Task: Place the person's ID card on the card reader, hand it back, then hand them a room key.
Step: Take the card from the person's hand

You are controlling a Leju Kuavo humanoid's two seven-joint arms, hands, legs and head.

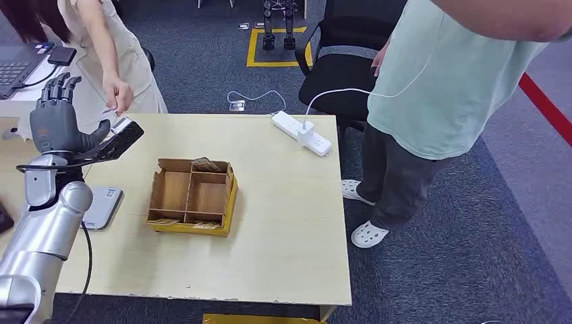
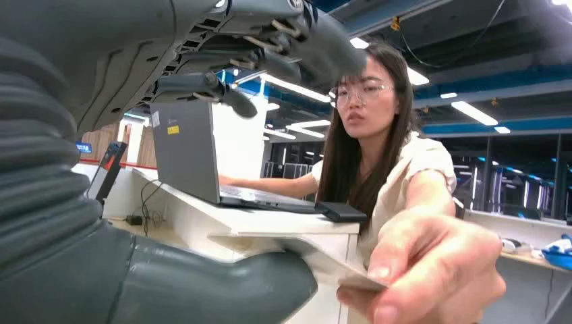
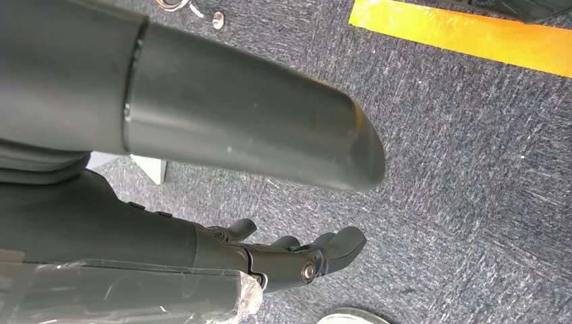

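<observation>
While the left hand [image 1: 55,121] stood raised above the table's [image 1: 283,223] far left corner, its fingers [image 1: 59,88] were spread apart and pointed upward, with the thumb [image 1: 94,138] angled toward a person's hand [image 1: 119,94]. That person's hand reached over the table's far edge and pinched the ID card [image 1: 109,113], holding it just beside the robot's thumb. From the left wrist view, the card [image 2: 317,260] lay between the person's fingertips [image 2: 432,270] and the grey thumb [image 2: 222,283]; whether card and thumb touched could not be told. The darker fingers [image 2: 270,57] arched open above it, closed on nothing.

A dark device [image 1: 121,140] was fixed to the left wrist below the raised hand. The card reader [image 1: 101,206], a pale flat unit, lay near the table's left edge. A partitioned wooden box [image 1: 192,197] rested near the table's middle, cards lying in its near compartments [image 1: 181,223]. A white power strip [image 1: 301,133] lay at the far right corner.

The right hand [image 3: 297,260] hung over blue-grey carpet [image 3: 465,169], its fingers extended open, holding nothing. A 2nd person [image 1: 432,101] stood beside the table's right edge.
</observation>
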